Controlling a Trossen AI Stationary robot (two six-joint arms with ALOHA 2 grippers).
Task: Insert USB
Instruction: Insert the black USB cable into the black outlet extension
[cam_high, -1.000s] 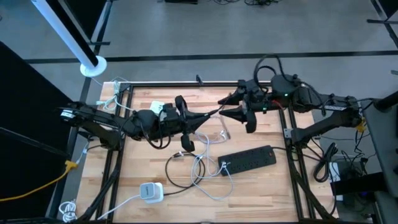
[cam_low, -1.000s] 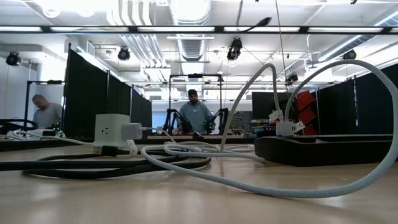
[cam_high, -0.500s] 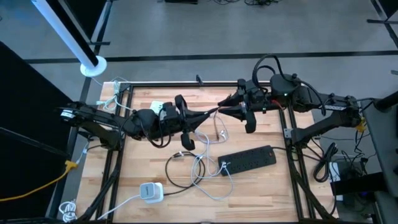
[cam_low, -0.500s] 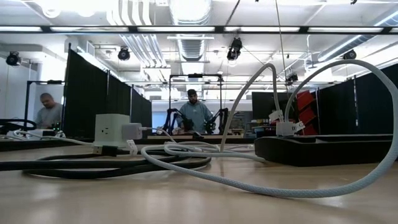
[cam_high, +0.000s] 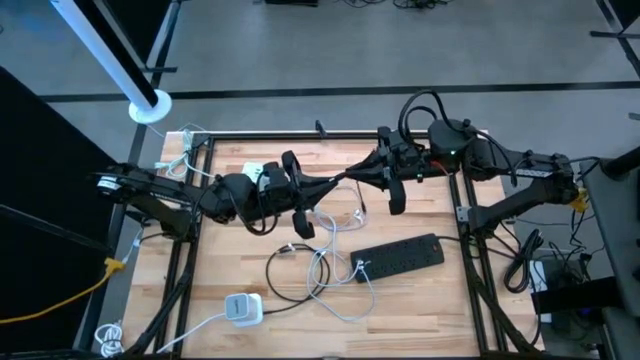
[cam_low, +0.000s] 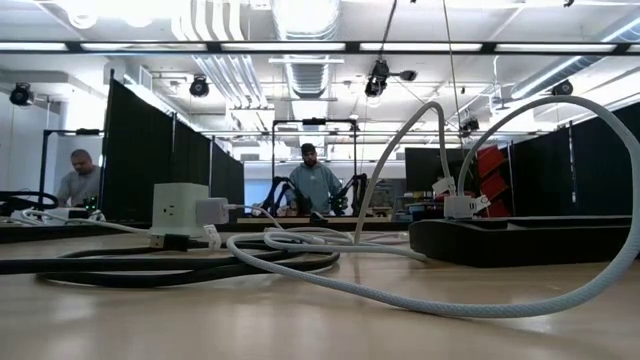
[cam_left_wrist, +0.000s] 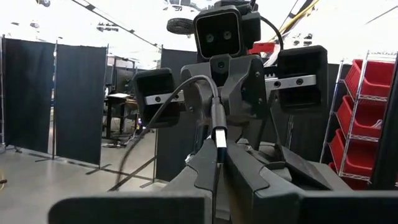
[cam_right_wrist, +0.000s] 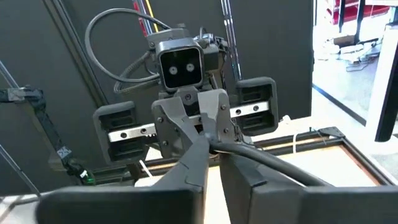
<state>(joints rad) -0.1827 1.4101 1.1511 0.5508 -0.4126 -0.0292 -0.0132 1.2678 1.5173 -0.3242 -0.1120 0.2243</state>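
Where the two dark arms meet above the middle of the wooden counter (cam_high: 420, 290), their tips come together nose to nose. The counter is a pale butcher-block top inside a black metal frame, seen from straight overhead. The left arm reaches in from the left side, the right arm from the right, both held above the far half of the counter.

A black power strip (cam_high: 400, 257) lies flat on the counter, nearer than the arms and right of centre, with a white plug seated at its left end. White braided cable (cam_high: 318, 268) loops loosely across the counter just left of the strip. A white charger cube (cam_high: 241, 308) sits near the front edge, well apart from the strip.

The left pincer (cam_high: 340, 181) is pressed together on a thin dark cable; the left wrist view shows the USB plug (cam_left_wrist: 220, 138), white-tipped with a dark sleeve, standing out from between its fingers. The right pincer (cam_high: 362, 176) is pressed together too, its fingers meeting on the same dark cable just beside the left pincer's tips. The plug is held up in the air between the two arms, clear of the counter.

From counter height, two people (cam_low: 315, 187) show far off in the room behind.
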